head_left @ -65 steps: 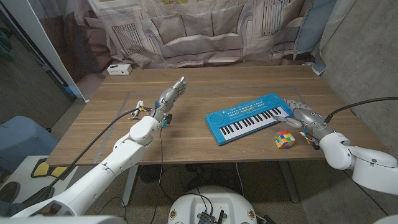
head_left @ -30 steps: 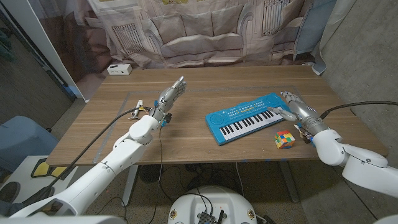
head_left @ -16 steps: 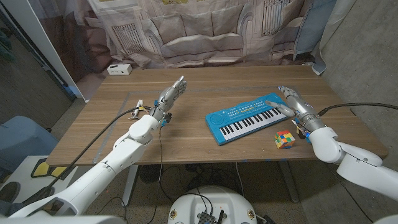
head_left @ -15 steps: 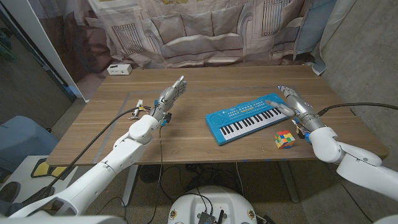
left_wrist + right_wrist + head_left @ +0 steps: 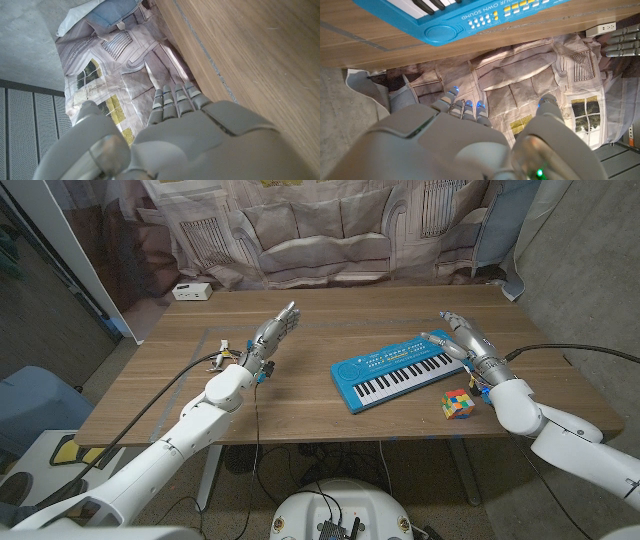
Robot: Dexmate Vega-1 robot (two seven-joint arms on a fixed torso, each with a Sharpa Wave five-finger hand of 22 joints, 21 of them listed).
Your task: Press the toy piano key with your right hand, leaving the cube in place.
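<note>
Right hand (image 5: 463, 337) now lifted off toy piano (image 5: 401, 367), fingers spread, empty; piano's length diagonal, rising toward right

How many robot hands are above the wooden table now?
2. The left hand is raised over the table's left part, holding nothing. The right hand hangs open at the right end of the toy piano.

White power strip (image 5: 190, 292) on the table's (image 5: 300, 405) far left corner; printed curtain (image 5: 330, 230) behind.
</note>
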